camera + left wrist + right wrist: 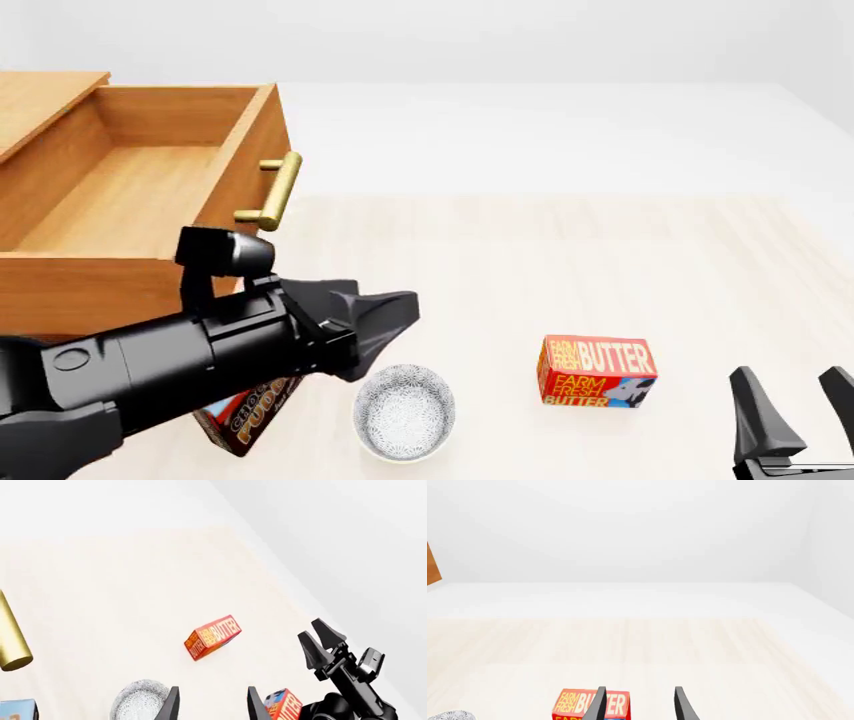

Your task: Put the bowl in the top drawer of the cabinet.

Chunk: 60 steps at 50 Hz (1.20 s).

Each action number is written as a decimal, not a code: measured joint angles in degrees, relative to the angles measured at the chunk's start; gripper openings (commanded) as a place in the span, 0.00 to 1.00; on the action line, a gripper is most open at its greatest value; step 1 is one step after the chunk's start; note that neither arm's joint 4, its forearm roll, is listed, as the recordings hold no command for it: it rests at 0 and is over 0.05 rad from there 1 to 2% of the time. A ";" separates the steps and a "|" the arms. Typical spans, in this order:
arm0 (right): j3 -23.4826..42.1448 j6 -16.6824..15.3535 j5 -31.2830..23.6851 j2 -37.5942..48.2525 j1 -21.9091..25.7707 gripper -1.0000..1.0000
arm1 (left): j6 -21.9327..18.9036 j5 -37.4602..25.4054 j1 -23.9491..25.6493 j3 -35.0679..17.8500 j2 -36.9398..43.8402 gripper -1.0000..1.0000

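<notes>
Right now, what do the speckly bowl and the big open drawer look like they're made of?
The small round white speckled bowl looks like textured glass, judging by its patterned rim and fine grey flecks. The light-brown open top drawer looks like matte wood with visible grain; its bar handle looks like shiny brass.

Bright, even, diffuse light in all 3 views; no clear source direction. White backdrop and pale counter [561, 250] nearly washed out, esp. far beyond the butter box [597, 372], where counter edge melts into the wall. Shadows very weak: only a faint soft patch just under the butter box and beside the bowl [404, 412]. Slight sheen on the brass handle [271, 192] of the top drawer [134, 190]; no hard glare. Renders sharp throughout, no motion blur, no visible edge distortion. Black arm surfaces show little detail.
</notes>
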<state>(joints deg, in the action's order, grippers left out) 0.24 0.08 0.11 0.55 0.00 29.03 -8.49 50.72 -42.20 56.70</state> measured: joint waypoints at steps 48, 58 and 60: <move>0.00 0.00 0.00 0.00 0.00 1.00 | 4.79 6.88 -7.53 7.18 6.12 1.00; 0.00 0.00 0.00 0.00 0.00 1.00 | 5.07 7.91 -7.60 7.95 7.56 1.00; 0.00 0.00 0.00 0.00 0.00 1.00 | 5.05 8.10 -7.60 8.09 7.83 1.00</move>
<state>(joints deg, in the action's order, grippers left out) 0.24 0.08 0.11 0.55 0.00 34.08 -0.39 43.11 -34.11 64.53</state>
